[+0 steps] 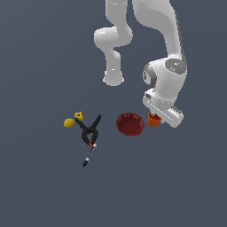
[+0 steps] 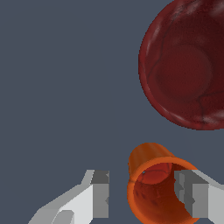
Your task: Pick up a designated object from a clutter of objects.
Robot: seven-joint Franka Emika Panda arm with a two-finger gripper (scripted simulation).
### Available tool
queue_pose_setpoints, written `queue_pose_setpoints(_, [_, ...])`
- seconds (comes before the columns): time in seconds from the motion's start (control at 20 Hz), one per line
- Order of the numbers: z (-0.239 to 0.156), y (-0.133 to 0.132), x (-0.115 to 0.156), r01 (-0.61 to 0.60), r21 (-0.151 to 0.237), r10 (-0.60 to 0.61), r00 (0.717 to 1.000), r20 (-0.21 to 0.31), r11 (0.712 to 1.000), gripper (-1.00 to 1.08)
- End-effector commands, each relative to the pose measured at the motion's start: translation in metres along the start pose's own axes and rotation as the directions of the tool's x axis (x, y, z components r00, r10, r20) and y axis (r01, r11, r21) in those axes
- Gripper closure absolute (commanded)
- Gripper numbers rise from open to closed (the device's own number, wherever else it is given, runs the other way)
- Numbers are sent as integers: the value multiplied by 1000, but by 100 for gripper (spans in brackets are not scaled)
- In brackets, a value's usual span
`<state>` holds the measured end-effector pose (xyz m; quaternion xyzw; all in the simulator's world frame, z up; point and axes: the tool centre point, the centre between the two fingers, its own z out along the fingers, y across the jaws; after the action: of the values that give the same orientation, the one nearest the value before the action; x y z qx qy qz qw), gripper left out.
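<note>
Small orange tapered cup with a rim point(image 2: 153, 188) is sitting upright just beside the dark-red ribbed shallow bowl point(image 2: 186, 63), apart from it. The white two-fingered gripper point(image 2: 144, 194) is hanging spread wide and holding nothing; one finger point(image 2: 100, 192) is standing outside the cup wall, the other point(image 2: 190, 192) is overlapping the far rim, so whether that one is inside or outside I cannot tell. Cup is looking light, stiff, thin-walled, smooth, likely slippery. Best hold, by my judgement: across the body beneath the rim. Black spring clamp point(image 1: 90, 131) and yellow lemon point(image 1: 68, 123) are lying well away beyond the bowl.
</note>
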<state>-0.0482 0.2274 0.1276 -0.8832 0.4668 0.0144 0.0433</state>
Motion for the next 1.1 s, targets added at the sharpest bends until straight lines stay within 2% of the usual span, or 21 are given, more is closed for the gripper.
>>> queue_pose_setpoints(0.0, [8,1,-9,-46,3,46,999,-4,999,-20])
queue_pose_setpoints(0.5, [26,3,-29,-150,10,151,988,-15,989,-20])
queue_pose_setpoints(1.05, [35,4,-31,-160,11,160,987,-16,987,-20])
